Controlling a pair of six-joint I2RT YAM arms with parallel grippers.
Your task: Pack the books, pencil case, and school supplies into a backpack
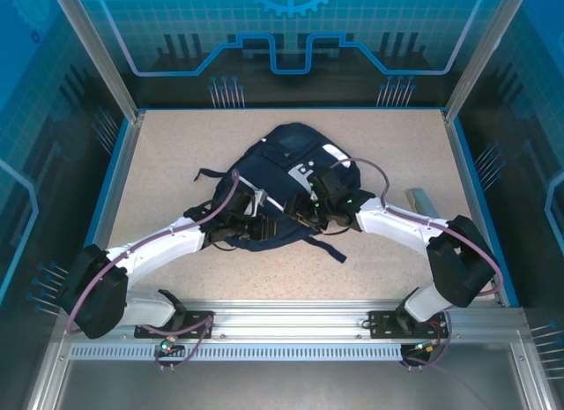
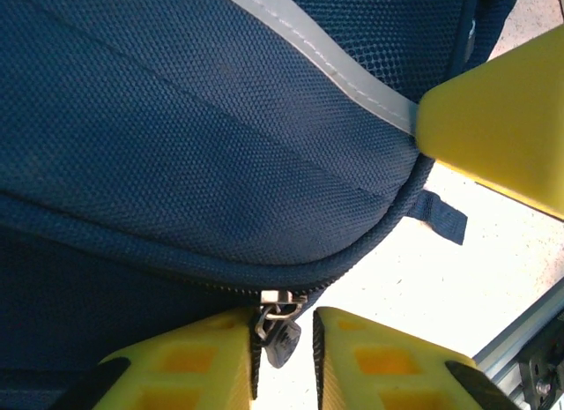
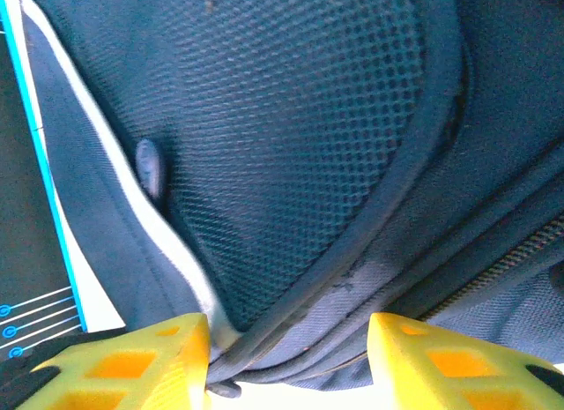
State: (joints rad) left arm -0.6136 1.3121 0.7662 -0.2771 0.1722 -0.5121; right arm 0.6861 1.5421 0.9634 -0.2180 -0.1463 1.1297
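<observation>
Both arms extend from their near-edge bases toward the table centre, with elbows outboard and wrists converging.

- Left arm (image 1: 167, 242): the left gripper (image 2: 285, 326) has its jaws nearly together, clamping the zipper pull (image 2: 280, 335).
- Right arm (image 1: 397, 220): the right gripper (image 3: 289, 339) has its jaws partly spread, pinching a fold of the backpack (image 3: 291, 145).

The grippers sit just beside each other.

A speckled beige table (image 1: 176, 163) is bordered by a blue rim (image 1: 119, 176). At its centre a navy backpack (image 1: 282, 176) is laid flat directly on the surface, with its top turned toward 12 o'clock. Dark straps (image 1: 208, 174) are spread out toward 9 o'clock and 5 o'clock. A small flat object (image 1: 418, 199) is seen lying near the edge at 3 o'clock.
</observation>
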